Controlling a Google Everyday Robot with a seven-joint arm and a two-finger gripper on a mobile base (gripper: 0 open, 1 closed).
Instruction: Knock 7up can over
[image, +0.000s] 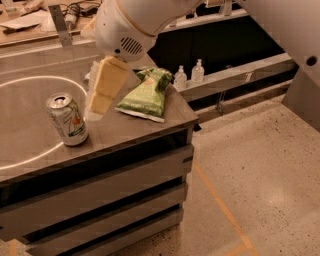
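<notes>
Camera view, one moment, items listed from the tool outward.

1. Gripper (96, 107): cream-coloured, slab-shaped, hanging slanted from a rounded white arm housing (127, 27) with a small vent grille. Its tip is high over the table top, between the can and the snack bag. Open or closed: cannot tell from this angle. It holds nothing that can be seen.

2. 7up can (67, 120): pale silver-white with green markings and a small orange-red spot, silver top with the opening showing. It stands upright on the table top, lower than the gripper's tip, on the picture's left, with a gap showing between them. It sits on the near right part of a thin white ring (30, 160) marked on the surface.

3. Snack bag (145, 95): green, crumpled, lying flat near the table's right corner, just on the other side of the gripper from the can.

4. Table (150, 132): grey-brown top, front made of broad horizontal slats with dark gaps between them.

5. Two small clear bottles (189, 75): pump tops, standing side by side on a low grey ledge (240, 75) beyond the table's right edge, well apart from the can.

6. Floor (260, 170): pale and speckled, crossed by an orange line (220, 205) running from the table's foot toward the lower edge.

7. Back bench (30, 22): cluttered with papers and cables, too indistinct to itemise.
</notes>
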